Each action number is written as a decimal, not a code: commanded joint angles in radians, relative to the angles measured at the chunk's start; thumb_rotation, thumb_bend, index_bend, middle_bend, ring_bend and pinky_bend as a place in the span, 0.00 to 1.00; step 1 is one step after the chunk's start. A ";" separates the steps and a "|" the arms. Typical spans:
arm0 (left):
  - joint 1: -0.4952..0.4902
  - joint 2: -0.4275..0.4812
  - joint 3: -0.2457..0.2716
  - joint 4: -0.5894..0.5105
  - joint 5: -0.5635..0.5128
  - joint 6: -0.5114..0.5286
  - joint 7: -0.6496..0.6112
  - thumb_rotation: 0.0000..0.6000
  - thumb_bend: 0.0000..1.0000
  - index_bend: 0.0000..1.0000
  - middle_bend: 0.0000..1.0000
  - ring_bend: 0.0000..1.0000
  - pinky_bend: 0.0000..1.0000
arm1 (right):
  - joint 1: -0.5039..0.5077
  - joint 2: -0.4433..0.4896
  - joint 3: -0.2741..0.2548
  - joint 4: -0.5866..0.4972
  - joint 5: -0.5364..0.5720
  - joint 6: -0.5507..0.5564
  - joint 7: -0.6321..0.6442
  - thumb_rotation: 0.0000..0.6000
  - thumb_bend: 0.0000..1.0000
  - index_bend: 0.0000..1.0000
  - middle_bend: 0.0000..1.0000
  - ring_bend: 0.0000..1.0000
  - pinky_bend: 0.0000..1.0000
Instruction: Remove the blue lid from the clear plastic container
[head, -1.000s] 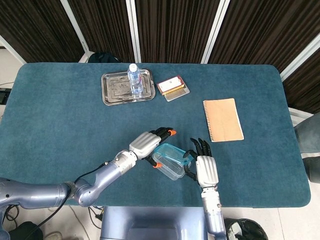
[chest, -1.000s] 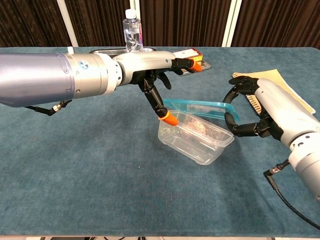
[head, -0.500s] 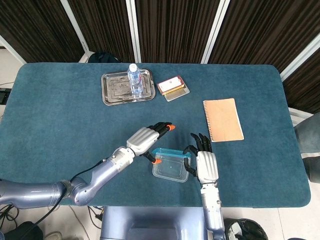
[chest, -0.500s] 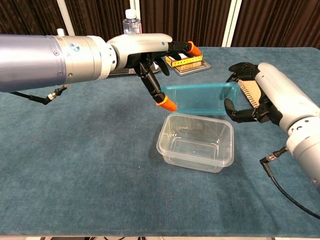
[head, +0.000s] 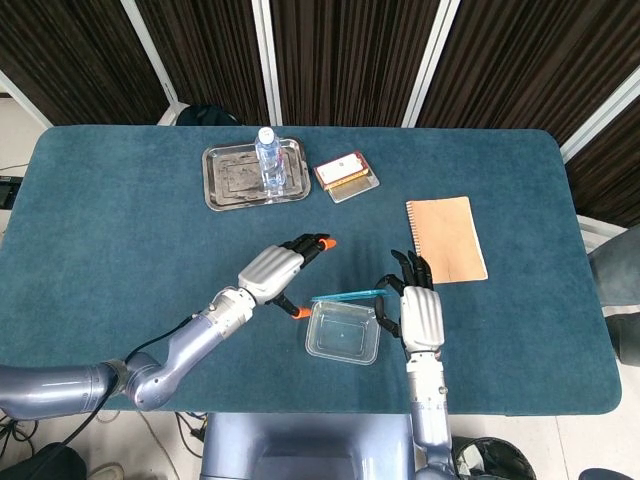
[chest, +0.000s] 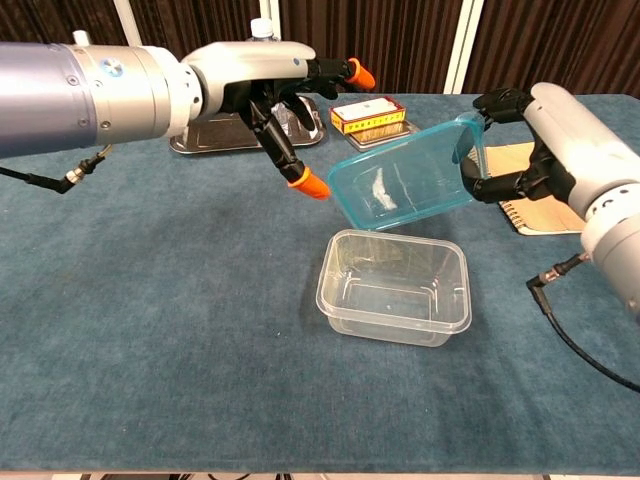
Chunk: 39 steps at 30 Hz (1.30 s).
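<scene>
— Dark curtains behind, blue felt table (head: 120, 230) below. What does the right hand (chest: 540, 150) have?

— It grips the blue lid (chest: 410, 185) by one edge: translucent teal, tilted up, held in the air above the clear plastic container (chest: 395, 287).

— And that container?

— Empty, uncovered, sitting flat on the felt between both hands.

— The left hand (chest: 265, 85)?

— Hovering beside the lid, orange-tipped fingers (chest: 307, 184) spread, holding nothing.

— Farther out?

— Water bottle (head: 268, 158) upright on a metal tray (head: 232, 180), a small box (head: 345, 172), a notebook (head: 445, 240).
</scene>
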 joint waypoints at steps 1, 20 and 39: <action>0.007 0.011 0.001 -0.007 0.002 0.005 -0.005 1.00 0.00 0.00 0.01 0.00 0.18 | 0.005 0.003 0.024 -0.013 0.031 0.001 -0.019 1.00 0.59 0.54 0.16 0.00 0.00; 0.049 0.076 0.017 -0.045 0.031 0.028 -0.029 1.00 0.00 0.01 0.01 0.00 0.18 | 0.074 0.080 0.151 0.052 0.178 -0.008 -0.132 1.00 0.58 0.55 0.16 0.00 0.00; 0.096 0.148 0.035 -0.083 0.089 0.034 -0.080 1.00 0.00 0.01 0.01 0.00 0.18 | 0.030 0.281 0.111 -0.024 0.227 -0.004 -0.143 1.00 0.59 0.55 0.16 0.00 0.00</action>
